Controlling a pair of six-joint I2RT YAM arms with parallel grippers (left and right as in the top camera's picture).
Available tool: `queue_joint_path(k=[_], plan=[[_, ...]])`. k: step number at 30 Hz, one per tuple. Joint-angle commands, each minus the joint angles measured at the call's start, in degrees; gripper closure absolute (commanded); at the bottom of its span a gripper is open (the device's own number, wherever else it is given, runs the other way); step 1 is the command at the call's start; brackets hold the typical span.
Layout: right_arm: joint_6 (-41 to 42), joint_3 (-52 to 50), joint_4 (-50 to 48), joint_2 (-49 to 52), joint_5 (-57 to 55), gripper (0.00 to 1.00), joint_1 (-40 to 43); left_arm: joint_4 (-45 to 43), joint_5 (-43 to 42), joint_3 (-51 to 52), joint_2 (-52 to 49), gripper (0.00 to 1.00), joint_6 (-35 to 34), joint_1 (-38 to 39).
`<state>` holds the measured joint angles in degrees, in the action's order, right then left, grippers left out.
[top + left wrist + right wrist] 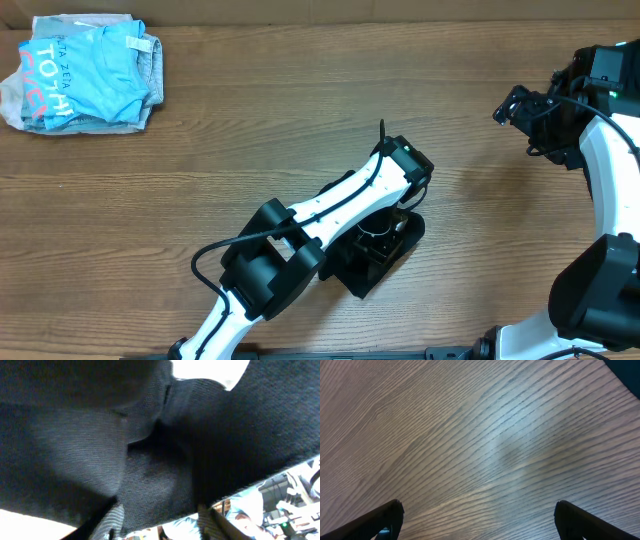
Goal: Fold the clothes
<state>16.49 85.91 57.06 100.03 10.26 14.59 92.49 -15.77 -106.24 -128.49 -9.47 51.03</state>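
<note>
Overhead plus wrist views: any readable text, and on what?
"TO7HI": large white print on the folded blue T-shirt.
"ZETA": small white line above it, letters before it unclear.
Pink lettering at its left edge: too distorted to read.
White neck label: too small.
Black fabric, table: no text.

Left arm stretched forward and angled right, right fingers spread wide

place: robot lab | cue: robot arm; wood-grain table
</note>
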Motion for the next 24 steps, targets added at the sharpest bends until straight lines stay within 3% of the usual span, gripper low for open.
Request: queue_joint_path(k=[1, 9, 16, 20, 24], plan=[[0.0, 0.4, -0.2, -0.8, -0.2, 0.00, -0.1, -0.7, -1.5, -0.4, 0.8, 0.41, 0.4, 0.9], [0.0, 0.4, -0.2, -0.8, -0.2, 0.00, -0.1, -6.9, -8.1, 7.0, 0.7, 0.37, 0.0, 3.0], [0.0, 0.4, -0.2, -0.8, -0.2, 0.00, -0.1, -18.4, -8.3, 16.2, 0.7, 0.38, -1.6, 4.6], [0.0, 0.4, -0.2, -0.8, -0.2, 0.00, -0.1, -17.6, -8.3, 16.8, 0.8, 0.48, -1.5, 4.7], [0.0, 0.4, -0.2, -0.8, -0.2, 0.00, -0.1, -11.2, -8.3, 13.0, 0.8, 0.48, 0.5, 4.7]])
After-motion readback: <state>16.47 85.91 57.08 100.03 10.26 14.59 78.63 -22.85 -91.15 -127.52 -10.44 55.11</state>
